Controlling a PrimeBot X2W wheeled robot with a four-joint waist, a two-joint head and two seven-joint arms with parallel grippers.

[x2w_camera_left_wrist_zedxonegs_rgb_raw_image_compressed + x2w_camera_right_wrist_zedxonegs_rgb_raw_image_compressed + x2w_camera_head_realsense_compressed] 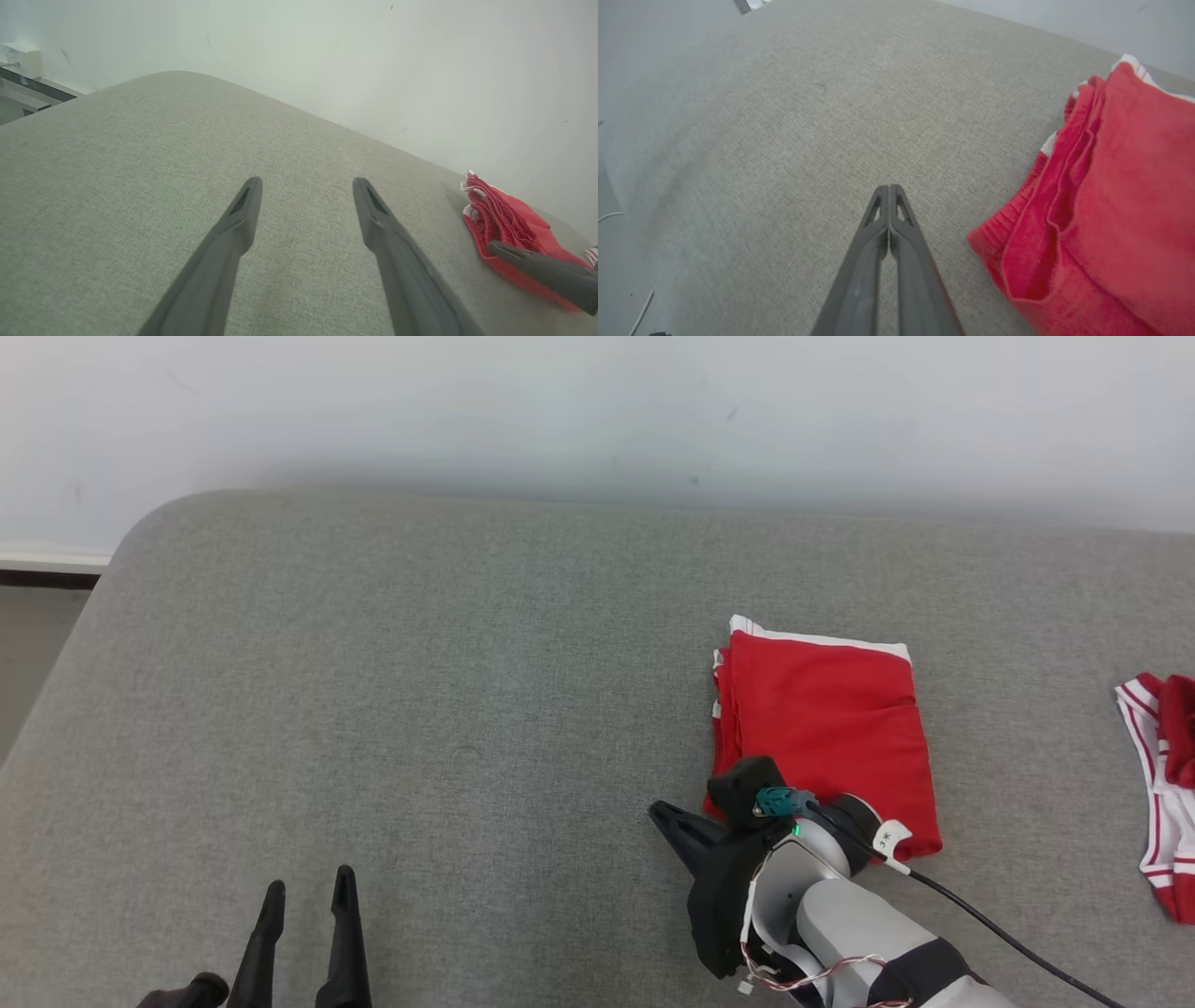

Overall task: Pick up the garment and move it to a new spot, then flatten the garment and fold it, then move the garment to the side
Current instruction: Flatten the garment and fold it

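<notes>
The garment [826, 719] is folded; its sideways move seems left. The right end effector [888, 187] is pressed together empty, the left end effector [307, 182] spread apart.

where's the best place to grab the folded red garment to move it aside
Best bet: pinch the stacked left edge of the folded red garment, coming in low from its left. The layers meet there in a thick lip; the top lies flat. The right gripper, shut and empty, is beside that edge and must open first.
</notes>
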